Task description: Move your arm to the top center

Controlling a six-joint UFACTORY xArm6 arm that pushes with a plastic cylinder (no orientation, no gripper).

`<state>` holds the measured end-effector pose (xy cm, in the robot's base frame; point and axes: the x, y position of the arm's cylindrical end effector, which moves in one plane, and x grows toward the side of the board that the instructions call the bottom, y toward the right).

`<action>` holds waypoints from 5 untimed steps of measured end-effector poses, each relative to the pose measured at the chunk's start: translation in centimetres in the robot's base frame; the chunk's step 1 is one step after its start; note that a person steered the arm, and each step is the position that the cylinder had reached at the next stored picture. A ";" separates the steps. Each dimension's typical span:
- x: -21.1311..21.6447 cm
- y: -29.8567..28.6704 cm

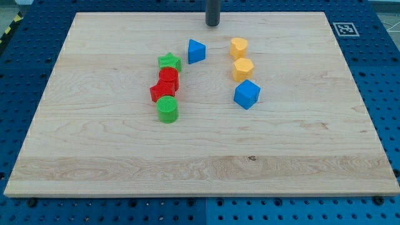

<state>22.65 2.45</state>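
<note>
**A:** Where's my tip (212, 24) sitting?

**B:** You've got it at the far edge of the board (94, 156), around the middle, touching no block. Nearest is the blue triangle (196, 50), then a yellow block (239, 47).

**A:** Gripper spread or pinched?

**B:** You've got none, just a rod. The green star (169, 61) heads the left cluster.

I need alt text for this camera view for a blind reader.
My tip rests at the top centre of a wooden board, apart from eight small blocks: green, red and blue ones left of centre, two yellow and a blue cube to the right.
</note>
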 end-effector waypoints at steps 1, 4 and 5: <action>-0.6 -0.3; -1.1 -1.9; -1.1 -2.6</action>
<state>21.58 -0.16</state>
